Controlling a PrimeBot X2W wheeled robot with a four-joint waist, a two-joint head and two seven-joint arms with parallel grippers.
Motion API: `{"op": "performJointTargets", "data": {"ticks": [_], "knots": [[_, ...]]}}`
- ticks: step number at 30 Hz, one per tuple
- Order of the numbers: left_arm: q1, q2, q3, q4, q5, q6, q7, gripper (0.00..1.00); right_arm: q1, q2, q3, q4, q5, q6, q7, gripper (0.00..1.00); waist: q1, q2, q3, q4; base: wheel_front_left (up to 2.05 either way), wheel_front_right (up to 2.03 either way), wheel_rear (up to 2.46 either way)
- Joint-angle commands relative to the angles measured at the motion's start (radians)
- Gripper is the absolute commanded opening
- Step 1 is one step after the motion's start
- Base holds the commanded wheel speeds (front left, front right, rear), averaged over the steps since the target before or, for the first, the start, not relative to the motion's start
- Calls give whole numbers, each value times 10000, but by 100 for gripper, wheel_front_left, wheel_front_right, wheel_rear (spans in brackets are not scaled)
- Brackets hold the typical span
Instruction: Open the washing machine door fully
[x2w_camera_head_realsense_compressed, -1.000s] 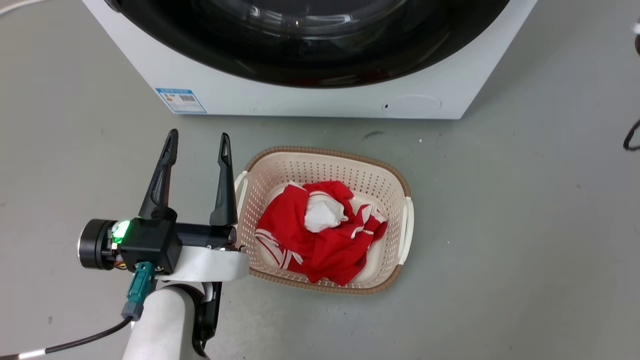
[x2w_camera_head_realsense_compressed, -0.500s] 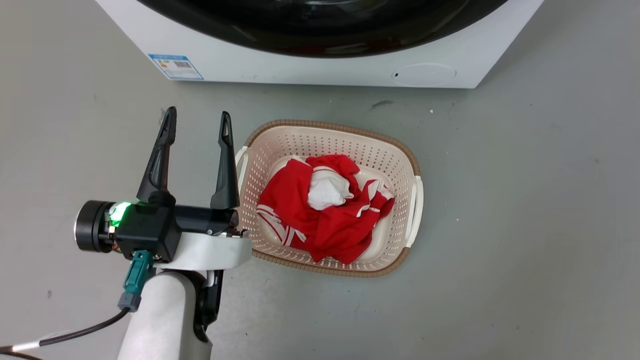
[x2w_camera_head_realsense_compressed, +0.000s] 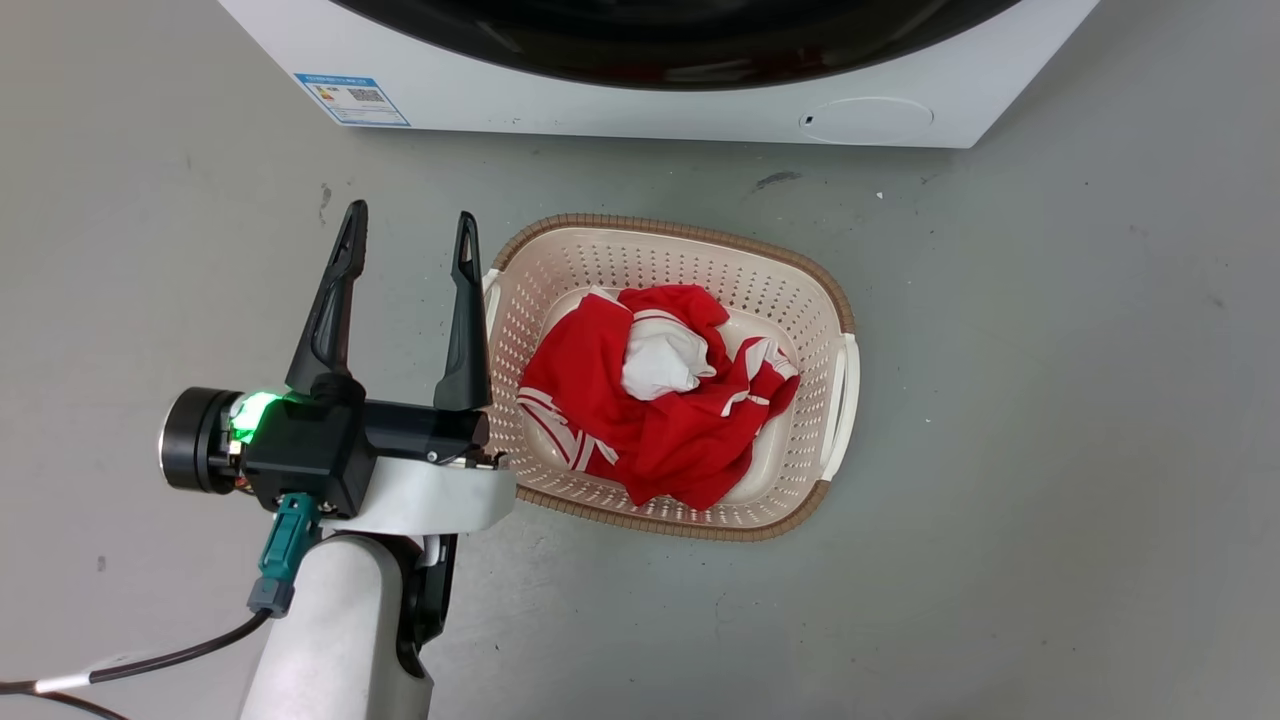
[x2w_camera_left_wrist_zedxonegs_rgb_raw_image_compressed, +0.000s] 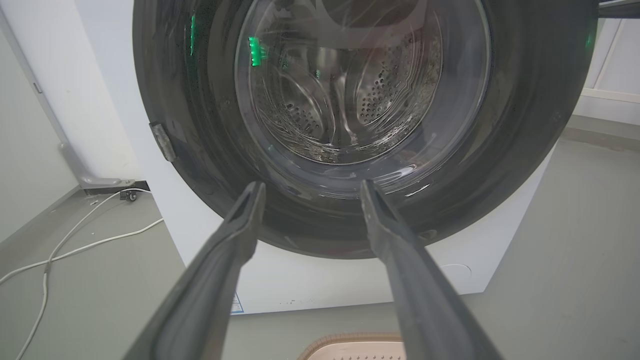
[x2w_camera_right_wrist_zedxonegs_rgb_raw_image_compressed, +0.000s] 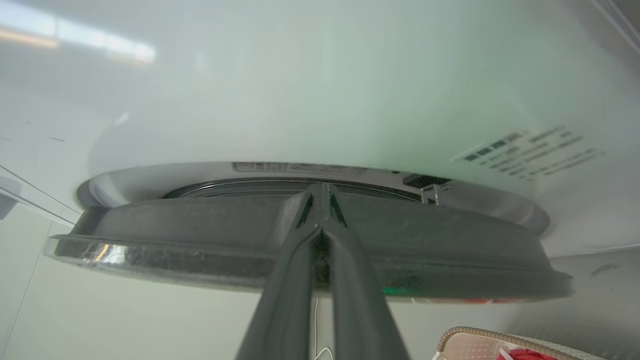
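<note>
The washing machine door is a glossy black disc whose lower edge crosses the top of the head view. In the left wrist view the door faces me, with its clear glass bowl and the steel drum behind. My left gripper is open and holds nothing, hanging over the floor short of the machine; its fingers frame the door's lower part. The right wrist view shows the door edge-on, standing slightly off the white front. My right gripper is shut, with its tips at the door's rim.
A beige laundry basket with a red and white cloth sits on the grey floor just right of my left gripper. A small round white flap and a label mark the machine's base. A white cable lies on the floor at its left.
The head camera has moved, so the machine and the basket sit higher in the picture. My left gripper stays open beside the basket.
</note>
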Motion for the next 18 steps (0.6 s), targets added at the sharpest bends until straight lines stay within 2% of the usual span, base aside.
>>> {"op": "performJointTargets", "data": {"ticks": [1,11,18], "knots": [[-146,-7,-21,5,45,1,-23,100,-58,393,95,83,28,0,204,0,-2,0,0,-2,0,0,0],[-122,-14,25,132,23,8,-21,100,541,433,103,-190,386,0,1207,0,-2,0,-191,-137,0,0,0],[118,-14,65,303,42,-24,-23,100,1456,566,270,-787,641,0,2251,0,-2,0,-721,-262,0,0,0]]}}
